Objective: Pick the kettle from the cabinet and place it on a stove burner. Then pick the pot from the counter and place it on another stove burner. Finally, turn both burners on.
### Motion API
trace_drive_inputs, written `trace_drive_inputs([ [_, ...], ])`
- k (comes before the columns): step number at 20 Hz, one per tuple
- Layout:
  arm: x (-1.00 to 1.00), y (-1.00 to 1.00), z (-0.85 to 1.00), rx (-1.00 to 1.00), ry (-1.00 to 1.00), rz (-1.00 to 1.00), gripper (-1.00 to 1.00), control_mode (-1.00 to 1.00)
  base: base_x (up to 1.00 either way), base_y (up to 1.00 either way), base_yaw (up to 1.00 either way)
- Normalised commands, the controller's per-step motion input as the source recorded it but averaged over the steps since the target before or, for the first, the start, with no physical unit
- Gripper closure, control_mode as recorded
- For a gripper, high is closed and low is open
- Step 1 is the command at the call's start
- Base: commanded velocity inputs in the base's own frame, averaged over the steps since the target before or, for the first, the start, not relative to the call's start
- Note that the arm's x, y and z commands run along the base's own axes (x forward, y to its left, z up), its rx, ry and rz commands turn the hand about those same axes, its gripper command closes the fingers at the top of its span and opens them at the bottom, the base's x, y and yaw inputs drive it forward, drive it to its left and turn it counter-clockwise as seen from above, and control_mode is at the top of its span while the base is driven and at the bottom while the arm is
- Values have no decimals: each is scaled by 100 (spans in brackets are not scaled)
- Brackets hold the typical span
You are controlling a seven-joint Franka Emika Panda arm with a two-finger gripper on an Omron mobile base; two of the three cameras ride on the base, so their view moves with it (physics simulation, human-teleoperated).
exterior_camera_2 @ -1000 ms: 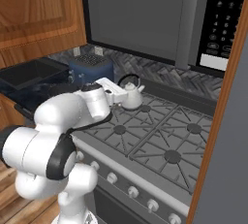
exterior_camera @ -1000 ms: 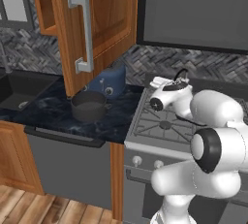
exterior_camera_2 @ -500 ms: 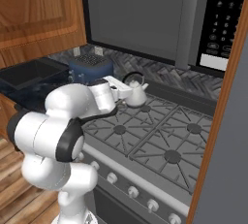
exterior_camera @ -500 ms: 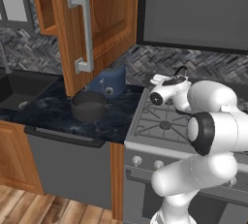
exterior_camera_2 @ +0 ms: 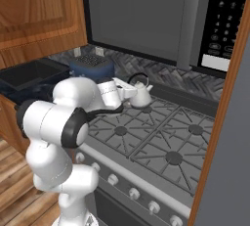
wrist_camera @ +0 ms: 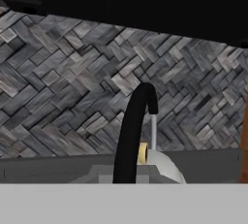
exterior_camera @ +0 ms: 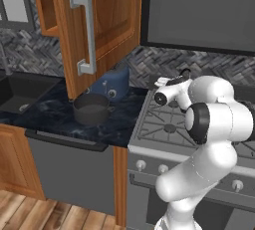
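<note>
White kettle (exterior_camera_2: 140,95) with black arched handle: held just above the rear left burner of the grey steel range (exterior_camera_2: 161,142), just before the herringbone backsplash. Gripper (exterior_camera_2: 131,92): closed on the kettle's handle, reaching in from the left at handle height. Dark grey pot (exterior_camera: 91,109): on the marbled counter (exterior_camera: 55,117), beneath the open cabinet door (exterior_camera: 102,22), blue toaster (exterior_camera: 112,83) behind it.
</note>
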Motion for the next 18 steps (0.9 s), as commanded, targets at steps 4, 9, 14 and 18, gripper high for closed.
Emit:
trace_drive_inputs([
  [4,4,-5,-33,0,-3,0,100,-100,0,0,0],
  [9,1,0,-31,0,-5,0,100,-100,0,0,0],
  [14,5,0,-34,0,-7,0,100,-100,0,0,0],
  [18,6,-1,-38,0,-7,0,100,-100,0,0,0],
])
